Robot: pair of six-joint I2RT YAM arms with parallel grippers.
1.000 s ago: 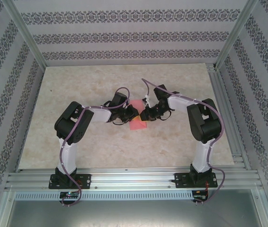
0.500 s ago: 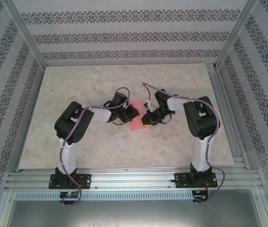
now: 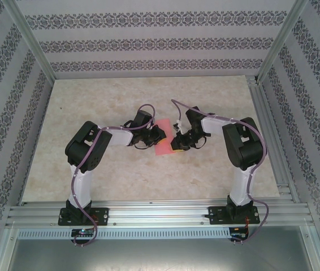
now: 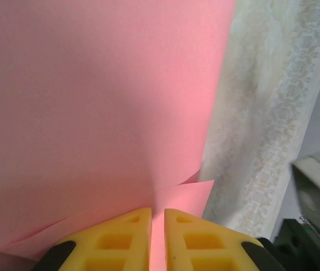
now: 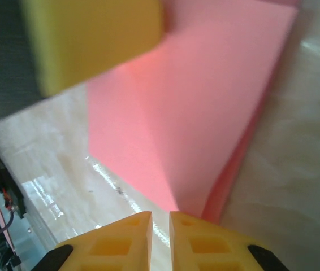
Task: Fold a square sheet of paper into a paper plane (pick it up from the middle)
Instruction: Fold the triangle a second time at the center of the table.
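You are early in the job. The square sheet of paper (image 3: 164, 148) is no longer a flat square. From above it reads as a narrow oblong, and both wrist views show doubled layers with a crease line across the pink, so at least one fold is in. There is no pointed nose and no wings, so nothing yet looks like a dart. By my reading, the nose folds, the wing folds and the final centre crease are all left for you.

The sheet sits near the middle of the surface (image 3: 120, 96), between the two arms. The left end effector (image 3: 159, 134) is at its 9 o'clock side and the right end effector (image 3: 177, 145) at its 3 o'clock side, a little nearer to you.

In the left wrist view the yellow fingers (image 4: 120, 237) are drawn almost together, with pink paper in the thin slit between them, so that side has a pinch on the edge. In the right wrist view the fingers (image 5: 205, 237) are just as nearly closed at a corner of the folded layers. They do not nip it yet: the slit shows the surface beside the paper.

The long axis runs roughly 12 to 6 o'clock from above, leaning slightly toward 11 and 5. With both ends blunt, it has no heading yet.
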